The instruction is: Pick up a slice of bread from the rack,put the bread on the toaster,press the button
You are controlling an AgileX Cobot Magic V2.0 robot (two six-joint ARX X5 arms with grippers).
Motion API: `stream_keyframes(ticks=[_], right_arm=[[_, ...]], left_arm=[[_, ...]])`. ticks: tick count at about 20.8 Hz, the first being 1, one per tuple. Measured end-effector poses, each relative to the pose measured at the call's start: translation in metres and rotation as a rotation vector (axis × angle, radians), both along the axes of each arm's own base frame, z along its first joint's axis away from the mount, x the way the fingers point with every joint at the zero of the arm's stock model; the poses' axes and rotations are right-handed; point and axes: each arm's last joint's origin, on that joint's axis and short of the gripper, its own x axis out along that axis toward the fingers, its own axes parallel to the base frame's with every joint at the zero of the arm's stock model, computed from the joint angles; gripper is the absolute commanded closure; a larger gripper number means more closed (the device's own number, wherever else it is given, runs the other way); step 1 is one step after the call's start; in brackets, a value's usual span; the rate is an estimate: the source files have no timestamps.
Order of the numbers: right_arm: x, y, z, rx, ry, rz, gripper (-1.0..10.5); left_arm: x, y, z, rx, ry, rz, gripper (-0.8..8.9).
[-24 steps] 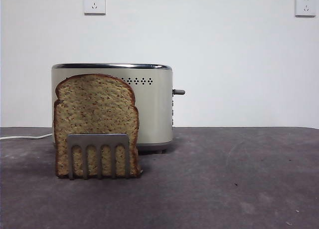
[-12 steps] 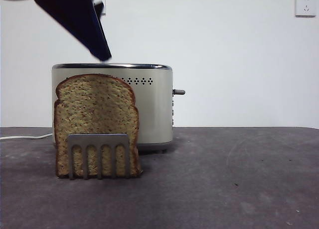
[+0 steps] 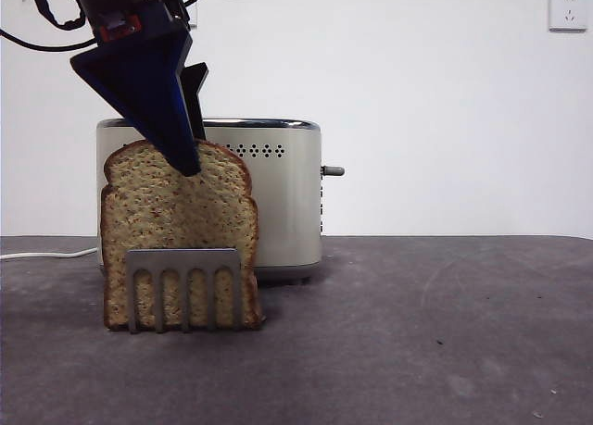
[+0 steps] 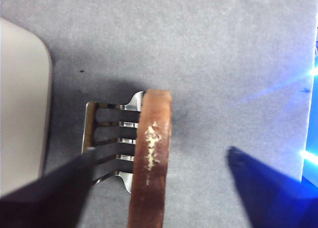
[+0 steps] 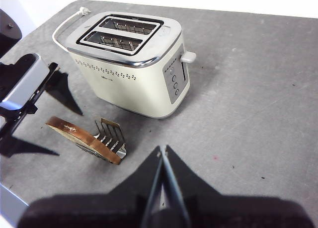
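The slice of bread (image 3: pixel 176 231) stands upright in the low metal rack (image 3: pixel 183 286), just in front of the cream toaster (image 3: pixel 283 203). My left gripper (image 3: pixel 193 156) has come down from the upper left and is open, with one jaw on each side of the slice's domed top. From the left wrist, the brown crust (image 4: pixel 151 153) lies between the two jaws, clear of both, and the rack (image 4: pixel 112 138) shows beside it. My right gripper (image 5: pixel 162 153) is shut and empty, hanging high over the table on the toaster's (image 5: pixel 129 64) lever side.
The toaster's two slots (image 5: pixel 119 32) are empty. Its lever (image 5: pixel 189 56) and small buttons (image 5: pixel 174 79) are on the end panel. A white cord (image 3: pixel 46 254) runs off to the left. Bare grey tabletop (image 3: pixel 445 332) lies to the right.
The left gripper entered from the upper left and dropped until its open jaws straddle the top of the slice. Bread, rack and toaster have not moved.
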Motion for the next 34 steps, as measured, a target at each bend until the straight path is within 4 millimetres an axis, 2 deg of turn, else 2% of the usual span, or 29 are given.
stream_keyframes(ticks=[4,11,14,19,26,29,34], right_arm=[[0.0,0.0,0.0,0.0,0.0,0.0,9.6],[0.0,0.0,0.0,0.0,0.0,0.0,9.6],[0.003,0.0,-0.001,-0.001,0.01,0.0,9.6],[0.008,0.001,-0.003,-0.003,0.03,0.0,9.6],[0.011,0.001,-0.004,-0.005,0.04,0.0,9.6],[0.012,0.001,-0.005,-0.006,0.052,0.0,9.6],[0.015,0.002,-0.007,-0.007,0.064,0.0,9.6]], left_arm=[[0.0,0.0,0.0,0.003,0.004,0.0,8.25],[-0.001,0.001,0.0,0.002,0.002,0.0,8.22],[-0.002,0.002,0.008,-0.002,-0.008,0.001,8.22],[-0.008,0.006,0.059,-0.049,-0.085,0.005,8.22],[-0.012,0.017,0.151,-0.091,-0.409,0.066,8.23],[-0.009,0.022,0.169,-0.092,-0.524,0.053,8.23],[0.01,0.034,0.169,-0.041,-0.606,0.042,8.23]])
